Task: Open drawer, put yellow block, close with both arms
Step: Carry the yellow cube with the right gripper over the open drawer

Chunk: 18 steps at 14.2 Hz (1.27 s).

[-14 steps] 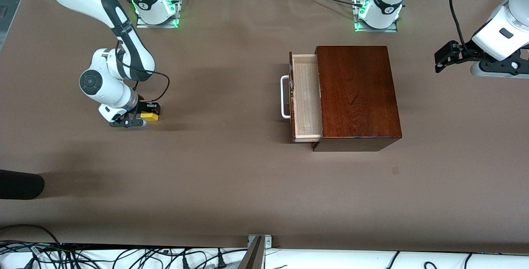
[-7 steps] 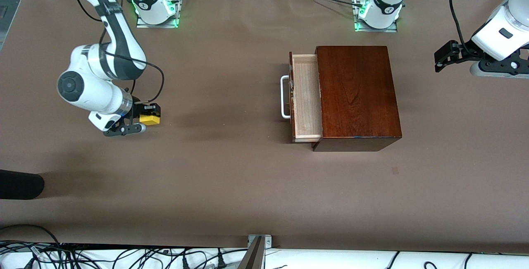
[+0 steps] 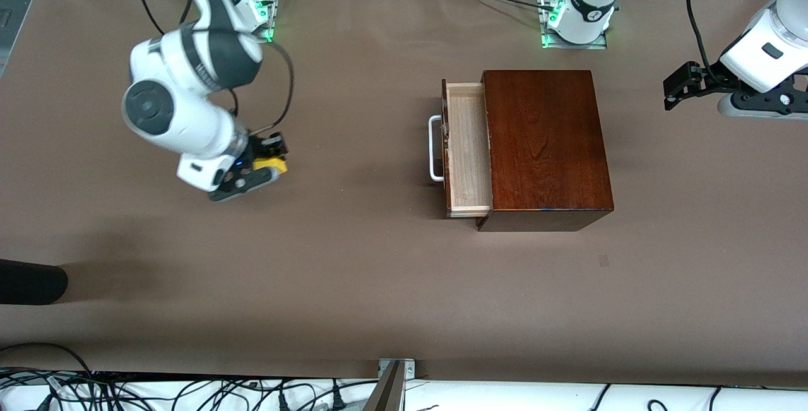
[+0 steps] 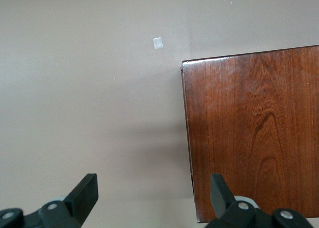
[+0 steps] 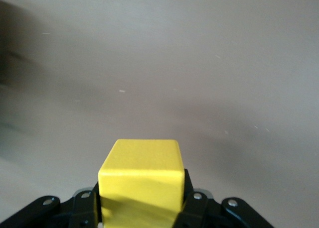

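Yellow block [image 3: 270,163] sits clamped between the fingers of the right gripper [image 3: 255,168], at the left of the front view's middle band; the right wrist view shows the cube [image 5: 140,180] pinched on both sides with bare table beneath it. Half a second ago the gripper and block were lower and closer to the frame's left edge; now they have risen and swung toward the centre, so the block looks lifted clear and the carry to the drawer appears under way. The drawer [image 3: 468,149] stands pulled out of the dark wooden box [image 3: 544,146] at centre right, its white handle [image 3: 434,157] facing the oncoming arm, its pale tray bare. The left gripper [image 3: 680,86] waits spread open at the frame's upper right, over the table at that end of the box; its wrist view looks down on the box [image 4: 254,133].
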Available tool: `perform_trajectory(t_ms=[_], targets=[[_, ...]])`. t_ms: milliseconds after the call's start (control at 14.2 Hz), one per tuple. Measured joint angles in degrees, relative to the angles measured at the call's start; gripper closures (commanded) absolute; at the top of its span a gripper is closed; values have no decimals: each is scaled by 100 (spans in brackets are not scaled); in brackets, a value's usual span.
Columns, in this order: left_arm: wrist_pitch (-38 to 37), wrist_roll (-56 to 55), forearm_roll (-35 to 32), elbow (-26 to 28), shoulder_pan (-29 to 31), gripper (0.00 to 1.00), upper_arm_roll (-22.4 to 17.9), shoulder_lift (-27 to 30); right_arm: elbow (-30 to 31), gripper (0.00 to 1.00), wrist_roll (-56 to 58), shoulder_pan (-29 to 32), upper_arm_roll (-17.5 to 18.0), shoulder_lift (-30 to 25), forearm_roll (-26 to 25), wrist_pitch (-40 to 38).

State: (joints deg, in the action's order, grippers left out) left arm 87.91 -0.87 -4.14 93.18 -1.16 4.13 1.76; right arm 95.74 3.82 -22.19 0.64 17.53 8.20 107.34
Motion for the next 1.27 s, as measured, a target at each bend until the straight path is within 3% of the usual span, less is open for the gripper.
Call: perform_trajectory(t_ms=[211,422,915,1267], targets=[[-8,0,0,0,0,0,2,0,-270,100,240,-672,39,24,-22,-66],[-16,0,0,0,0,0,6,0,-750,100,283,-1515,59,238,-397,-33],[-20,0,0,0,-2,0,30,0,-2909,100,663,-2960,66,1889,-760,13],[-20,0,0,-1,-3,0,45,0,-3274,100,716,-3636,54,2310,-1321,152]])
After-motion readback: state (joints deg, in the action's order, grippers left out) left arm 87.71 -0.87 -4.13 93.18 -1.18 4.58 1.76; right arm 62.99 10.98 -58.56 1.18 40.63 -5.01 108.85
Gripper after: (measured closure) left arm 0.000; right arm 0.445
